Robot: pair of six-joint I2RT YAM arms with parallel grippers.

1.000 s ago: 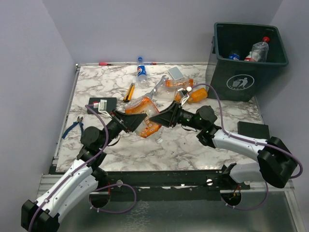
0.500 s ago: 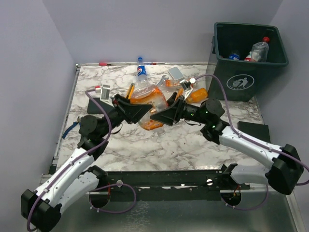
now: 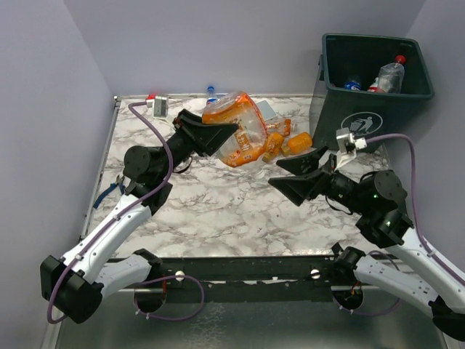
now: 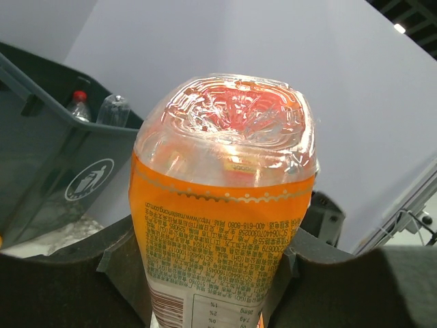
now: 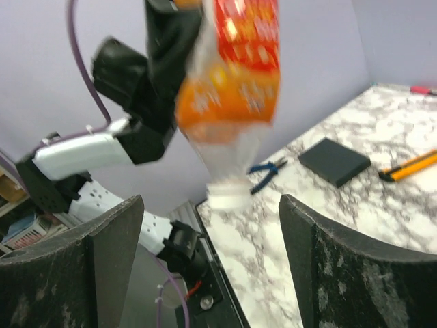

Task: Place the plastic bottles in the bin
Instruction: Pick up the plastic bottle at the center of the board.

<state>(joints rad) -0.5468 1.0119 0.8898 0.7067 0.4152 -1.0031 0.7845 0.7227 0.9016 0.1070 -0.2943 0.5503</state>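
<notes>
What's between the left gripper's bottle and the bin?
Small orange bottles. The left gripper holds the orange-labelled bottle raised; the small ones lie on the table beneath that line to the bin, and the open right gripper sits nearer, off it.

A white counter (image 3: 240,211) veined in grey marble pattern carries everything, with plain lilac walls (image 3: 73,65) rising behind its far and left edges. A pair of blue-handled pliers (image 3: 105,195) lies close to the left edge. A flat black square pad (image 5: 334,160) rests further in from that edge, and a yellow-handled tool (image 5: 410,166) lies just beside it, towards the middle of the counter. A thin red pen (image 5: 425,89) lies along the far edge. A pale grey flat rectangular piece (image 3: 272,109) shows near the far edge, partly hidden.
</notes>
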